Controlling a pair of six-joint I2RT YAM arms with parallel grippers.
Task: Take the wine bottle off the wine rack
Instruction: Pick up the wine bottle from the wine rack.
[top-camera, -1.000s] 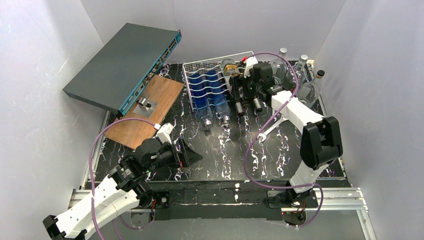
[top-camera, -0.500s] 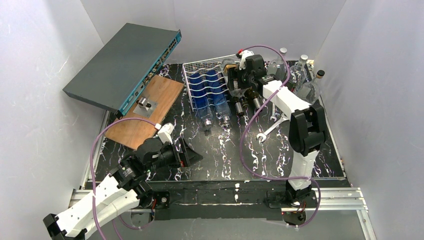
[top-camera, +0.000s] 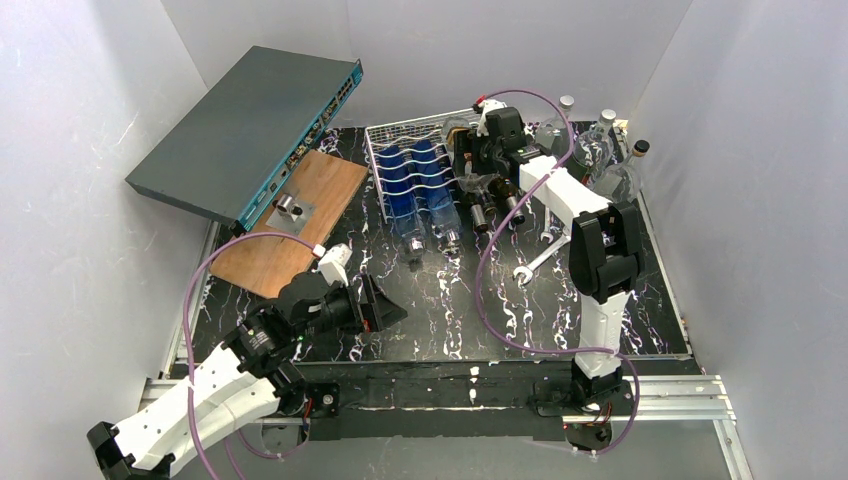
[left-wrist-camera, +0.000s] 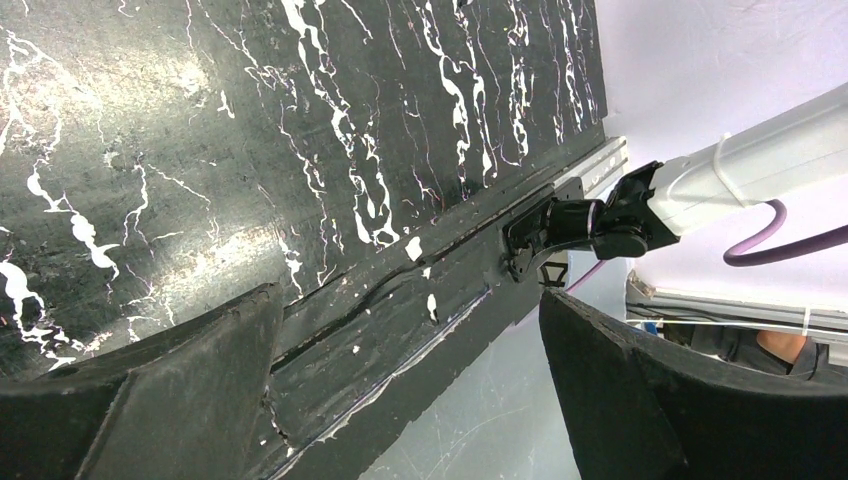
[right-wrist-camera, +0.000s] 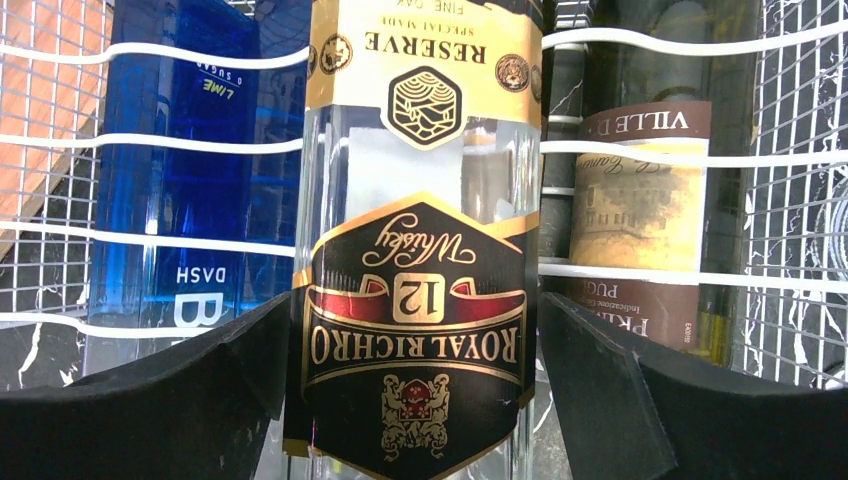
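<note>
The white wire wine rack (top-camera: 385, 135) lies at the back middle with two blue bottles (top-camera: 405, 185) and darker bottles in its cradles. My right gripper (top-camera: 478, 165) hovers over the rack's right half. In the right wrist view its open jaws (right-wrist-camera: 415, 310) straddle a clear whisky bottle (right-wrist-camera: 420, 150) with a black and gold label, with a small gap on the right side. The dark wine bottle (right-wrist-camera: 640, 200) with a cream label lies in the cradle just right of it, and a blue bottle (right-wrist-camera: 180, 200) on the left. My left gripper (top-camera: 385, 310) is open and empty near the front left, over the table's front edge (left-wrist-camera: 410, 300).
A grey network switch (top-camera: 250, 130) leans at the back left over a wooden board (top-camera: 295, 215). A wrench (top-camera: 540, 258) lies right of centre. Several clear glass bottles (top-camera: 610, 160) stand at the back right. White walls close in the table.
My right arm has swung left and reached further over the rack, its elbow rising. The left arm has barely shifted.
</note>
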